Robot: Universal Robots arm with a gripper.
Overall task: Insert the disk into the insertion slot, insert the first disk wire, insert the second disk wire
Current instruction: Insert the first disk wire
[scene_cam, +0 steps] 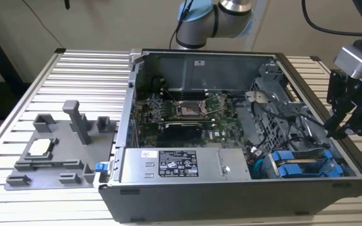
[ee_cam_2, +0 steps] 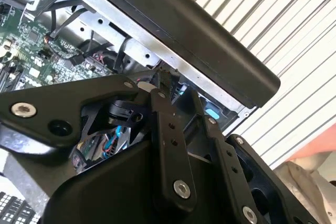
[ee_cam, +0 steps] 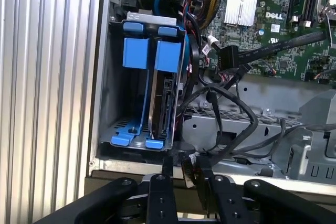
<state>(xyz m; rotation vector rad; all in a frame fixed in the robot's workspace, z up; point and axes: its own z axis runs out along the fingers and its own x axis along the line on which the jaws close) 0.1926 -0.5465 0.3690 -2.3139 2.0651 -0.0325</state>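
The disk stands on edge in its blue frame inside the grey sheet-metal insertion slot, beside a second blue-tabbed frame. In the exterior view both blue frames sit in the case's near corner on the exterior view's right. My gripper hangs above the case's edge on that side, just over the bay. In the first wrist view its fingers are close together on the black connector of a disk wire, whose cable runs back into the case. The gripper shows the same narrow pinch in the second wrist view.
The open black computer case lies on a slatted metal table. A silver power-supply box fills its front, the green motherboard its middle. Loose black cables cross beside the bay. A grey fixture plate lies at the exterior view's left.
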